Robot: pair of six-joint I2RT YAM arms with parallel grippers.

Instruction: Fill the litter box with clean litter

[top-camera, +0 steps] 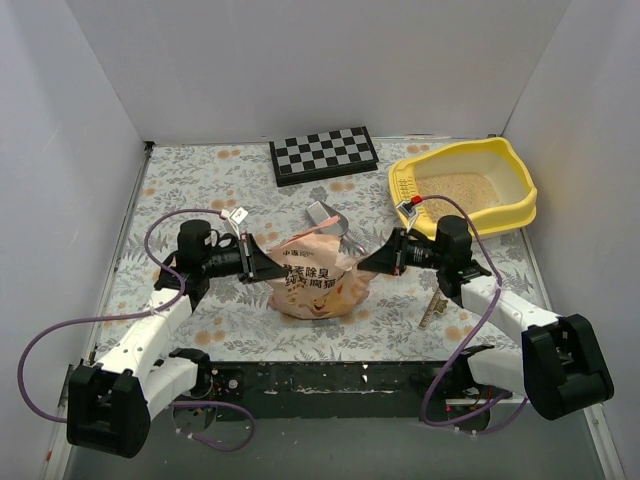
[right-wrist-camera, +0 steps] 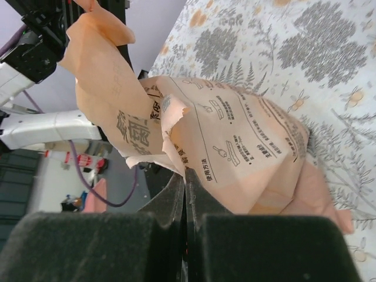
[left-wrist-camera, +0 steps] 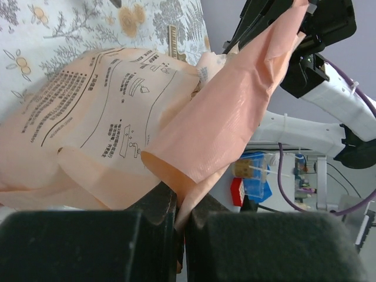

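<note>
White walls box in a flower-printed counter (top-camera: 200,160). Mid-frame, the left pincer (top-camera: 264,266) and right pincer (top-camera: 366,262) are each clamped on opposite top edges of the crinkly peach bag (top-camera: 315,290). Its thin film looks liable to slip or tear, so lift evenly with the mouth taut. The glossy yellow litter box (top-camera: 520,205), upper right, holds some sandy beige litter (top-camera: 465,187); tip the bag over its tall rim.

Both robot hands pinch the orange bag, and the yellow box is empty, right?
Not quite. The left gripper and right gripper do pinch the bag, but the box is not empty: the top view shows pale litter in it.
</note>
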